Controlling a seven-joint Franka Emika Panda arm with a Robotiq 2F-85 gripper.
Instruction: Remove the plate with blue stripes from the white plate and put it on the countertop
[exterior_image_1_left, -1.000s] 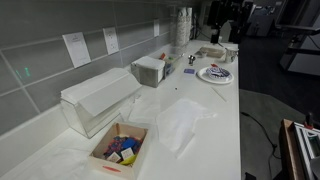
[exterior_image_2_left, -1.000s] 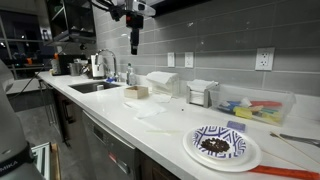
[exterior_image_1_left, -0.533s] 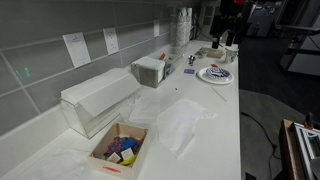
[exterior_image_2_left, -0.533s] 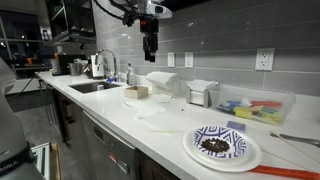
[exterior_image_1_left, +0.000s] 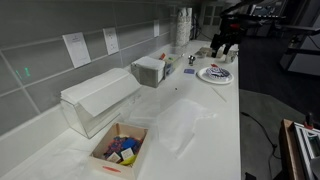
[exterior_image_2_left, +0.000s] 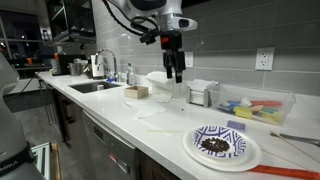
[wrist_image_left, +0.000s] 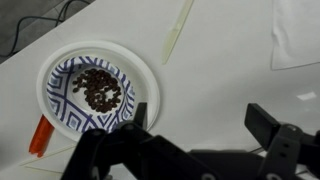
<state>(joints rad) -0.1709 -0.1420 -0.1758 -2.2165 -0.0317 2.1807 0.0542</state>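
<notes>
Since half a second ago the arm has swung along the glossy white worktop (exterior_image_2_left: 112, 113) toward the plates and come lower. Its dark fingers (wrist_image_left: 262, 120) are spread wide with nothing between them. In the wrist view their bases are blurred, and a thin orange object (wrist_image_left: 38, 135) beside the plates is partly hidden. The small round plate with blue stripes (wrist_image_left: 70, 105), with dark crumbs on it, sits on the plain round white plate (wrist_image_left: 150, 90). It lies up and left of the fingers, outside their gap, untouched.

White arm (exterior_image_2_left: 160, 12), dark joints; black two-fingered hand (wrist_image_left: 200, 122).
</notes>
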